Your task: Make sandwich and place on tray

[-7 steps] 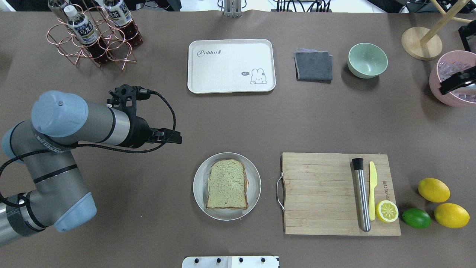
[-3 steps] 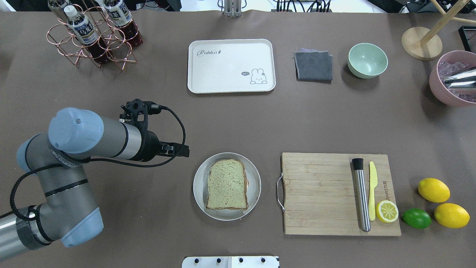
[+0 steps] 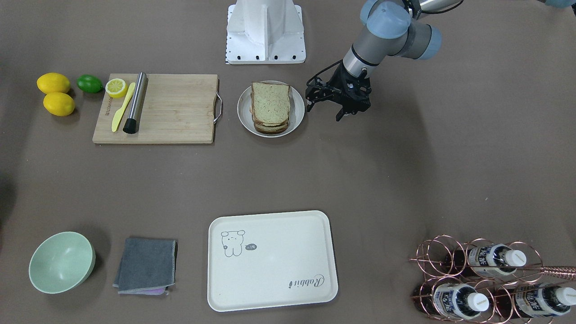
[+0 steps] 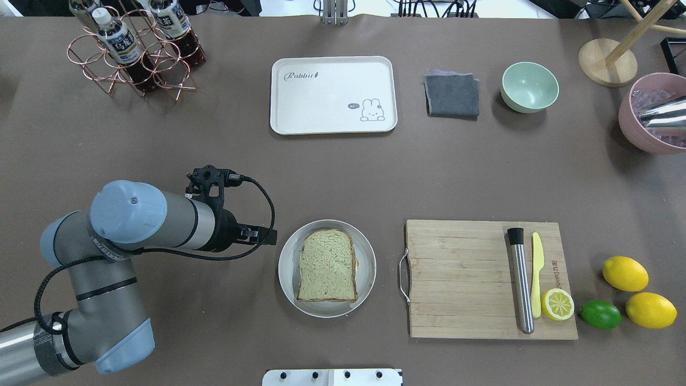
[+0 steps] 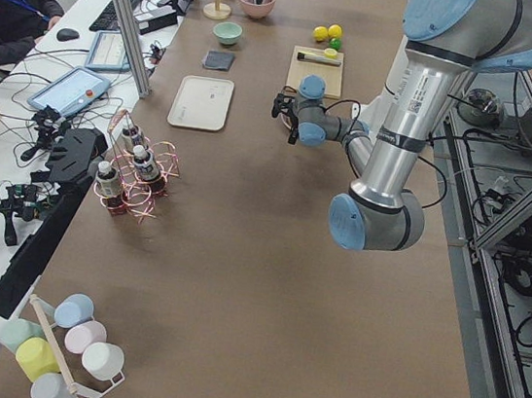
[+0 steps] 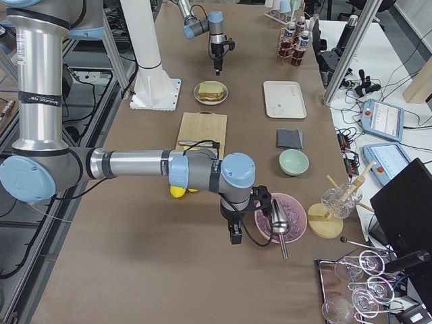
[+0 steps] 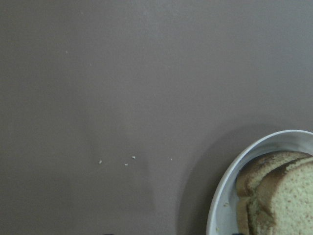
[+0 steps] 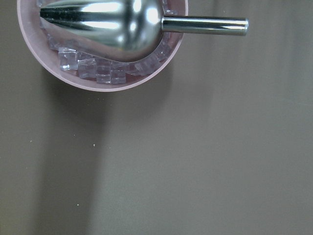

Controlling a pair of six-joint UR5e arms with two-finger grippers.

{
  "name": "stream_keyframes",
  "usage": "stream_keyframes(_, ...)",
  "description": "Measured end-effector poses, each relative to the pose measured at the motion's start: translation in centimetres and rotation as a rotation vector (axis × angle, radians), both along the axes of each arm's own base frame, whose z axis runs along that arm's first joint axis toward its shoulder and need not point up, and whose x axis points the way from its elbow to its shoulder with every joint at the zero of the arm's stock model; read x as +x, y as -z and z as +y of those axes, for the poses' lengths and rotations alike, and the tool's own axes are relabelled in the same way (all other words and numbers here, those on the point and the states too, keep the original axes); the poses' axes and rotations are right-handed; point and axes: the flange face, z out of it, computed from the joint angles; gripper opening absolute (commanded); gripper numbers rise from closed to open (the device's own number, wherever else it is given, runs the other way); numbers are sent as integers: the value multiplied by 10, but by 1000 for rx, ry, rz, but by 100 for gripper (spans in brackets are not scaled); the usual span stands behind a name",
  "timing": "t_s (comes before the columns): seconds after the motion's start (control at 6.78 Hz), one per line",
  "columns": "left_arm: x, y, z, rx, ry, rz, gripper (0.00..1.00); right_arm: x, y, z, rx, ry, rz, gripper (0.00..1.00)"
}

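Along the robot's edge of the counter [image 4: 482, 171], about midway, we see the sandwich [image 4: 327, 265] on a round white plate [image 4: 367, 252]. Its speckled top slice faces up, and the front view shows more slices stacked under it. The egg is not clearly visible. Just beside the plate's rim, on the robot's left, the left pincer [image 3: 324, 111] points down with its fingers apart and nothing between them. It does not touch the counter. On the plate's other side, along the same edge, lies a wooden cutting board [image 4: 461, 279].

Toward the counter's right end, the right pincer [image 6: 233, 233] hangs just beside a pink bowl [image 8: 122, 85] that holds ice cubes [image 8: 85, 68] and a metal scoop [image 8: 98, 22]. Its fingers are apart.

At the middle of the far edge lies the tray [image 4: 321, 102], well apart from the sandwich.
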Motion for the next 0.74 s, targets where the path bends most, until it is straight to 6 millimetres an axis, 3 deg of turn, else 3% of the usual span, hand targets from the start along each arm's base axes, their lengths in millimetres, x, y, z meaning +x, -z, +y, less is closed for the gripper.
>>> stream_keyframes(0.15, 8, 1, 10, -10, -15, 4, 66, 2, -1, 0, -3, -4, 1, 100)
stream_keyframes(0.59, 28, 2, 31, -1, -30, 0, 41, 4, -5, 1, -13, -8, 3, 100)
stream_keyframes(0.74, 34, 5, 32, 2, -32, 4, 38, 4, -5, 1, -13, -8, 2, 100)
